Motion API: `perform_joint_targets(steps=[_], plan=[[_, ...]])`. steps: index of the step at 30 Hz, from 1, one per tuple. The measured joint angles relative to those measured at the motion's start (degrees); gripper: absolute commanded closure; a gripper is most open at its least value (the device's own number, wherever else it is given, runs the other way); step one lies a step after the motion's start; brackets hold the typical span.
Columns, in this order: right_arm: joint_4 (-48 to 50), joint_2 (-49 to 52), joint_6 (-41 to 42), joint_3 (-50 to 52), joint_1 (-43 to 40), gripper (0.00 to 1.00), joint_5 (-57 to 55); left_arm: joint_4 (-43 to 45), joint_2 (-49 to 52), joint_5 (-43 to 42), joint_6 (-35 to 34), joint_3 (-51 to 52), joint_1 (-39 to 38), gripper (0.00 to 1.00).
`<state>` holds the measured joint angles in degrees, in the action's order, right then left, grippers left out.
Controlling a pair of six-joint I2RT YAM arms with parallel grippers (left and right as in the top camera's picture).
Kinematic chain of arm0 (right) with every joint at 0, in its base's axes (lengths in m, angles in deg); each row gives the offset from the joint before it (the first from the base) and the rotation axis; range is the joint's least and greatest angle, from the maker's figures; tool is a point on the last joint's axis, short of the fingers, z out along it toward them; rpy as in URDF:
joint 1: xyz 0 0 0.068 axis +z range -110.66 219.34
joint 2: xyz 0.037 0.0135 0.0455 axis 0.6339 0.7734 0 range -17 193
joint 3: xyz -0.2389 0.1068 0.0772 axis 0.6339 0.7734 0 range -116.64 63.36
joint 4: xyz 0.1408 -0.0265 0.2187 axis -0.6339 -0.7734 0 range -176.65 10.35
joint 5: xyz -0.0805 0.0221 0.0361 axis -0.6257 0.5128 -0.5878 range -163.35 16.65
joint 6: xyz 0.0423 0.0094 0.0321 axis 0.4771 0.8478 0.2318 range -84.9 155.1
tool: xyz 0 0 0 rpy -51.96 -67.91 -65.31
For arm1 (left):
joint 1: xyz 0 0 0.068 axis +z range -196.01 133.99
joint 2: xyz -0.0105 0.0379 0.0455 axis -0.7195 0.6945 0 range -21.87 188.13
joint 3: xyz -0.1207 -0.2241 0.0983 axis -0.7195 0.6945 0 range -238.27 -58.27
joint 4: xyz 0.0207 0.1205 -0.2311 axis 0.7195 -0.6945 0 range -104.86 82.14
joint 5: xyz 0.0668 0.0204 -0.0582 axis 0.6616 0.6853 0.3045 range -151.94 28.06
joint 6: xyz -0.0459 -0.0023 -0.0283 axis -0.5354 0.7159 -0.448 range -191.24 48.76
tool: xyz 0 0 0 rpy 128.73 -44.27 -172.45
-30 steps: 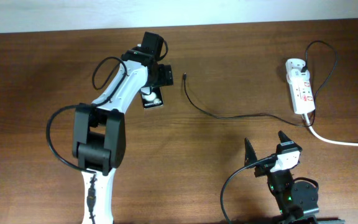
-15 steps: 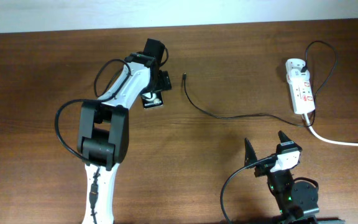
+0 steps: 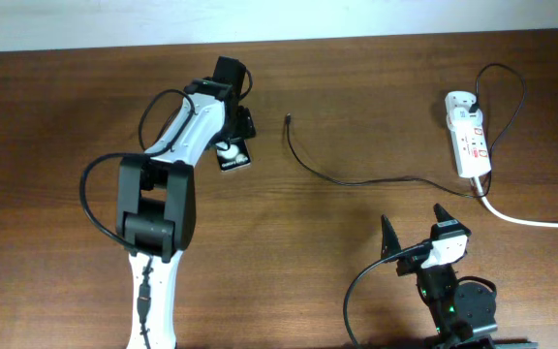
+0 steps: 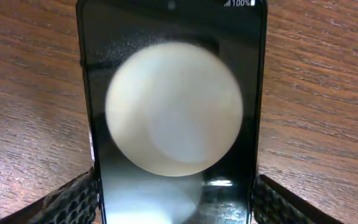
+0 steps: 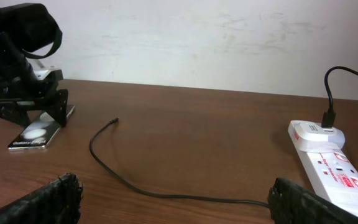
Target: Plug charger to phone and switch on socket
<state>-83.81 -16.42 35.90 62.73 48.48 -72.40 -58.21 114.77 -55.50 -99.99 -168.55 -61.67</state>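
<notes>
The phone (image 3: 235, 157) lies flat on the counter (image 3: 66, 116), left of centre and toward the far edge, screen lit. The left end effector (image 3: 235, 134) is closing on it but does not grip it yet: in the left wrist view the fingers (image 4: 73, 200) are beside both long edges of the phone. The charger (image 3: 356, 182) trails across the counter (its plug tip lies free, just to the right of the phone and apart from it) and runs to the socket (image 3: 468, 136), which rests near the right edge toward the far right corner. The right end effector (image 3: 415, 225) hangs near the front edge, jaws apart and empty.
</notes>
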Motion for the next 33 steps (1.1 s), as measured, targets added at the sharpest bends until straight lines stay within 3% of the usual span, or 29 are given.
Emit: perform_joint_targets(steps=[9,14,19,29,33], plan=[[0.0,0.0,0.0,0.0,0.0,0.01,0.0,-1.2,0.5,-0.2,-0.2,-1.0,0.0,0.43],[0.0,0.0,0.0,0.0,0.0,0.01,0.0,-2.1,0.6,-0.3,-0.2,-1.2,0.0,0.68],[0.0,0.0,0.0,0.0,0.0,0.01,0.0,-8.5,1.9,-1.8,-1.0,-4.9,-0.3,0.82],[0.0,0.0,0.0,0.0,0.0,0.01,0.0,-18.5,-0.3,-3.5,-1.1,-5.9,-10.3,1.00],[0.0,0.0,0.0,0.0,0.0,0.01,0.0,-22.9,-1.0,-3.9,-2.0,-5.9,-10.9,1.00]])
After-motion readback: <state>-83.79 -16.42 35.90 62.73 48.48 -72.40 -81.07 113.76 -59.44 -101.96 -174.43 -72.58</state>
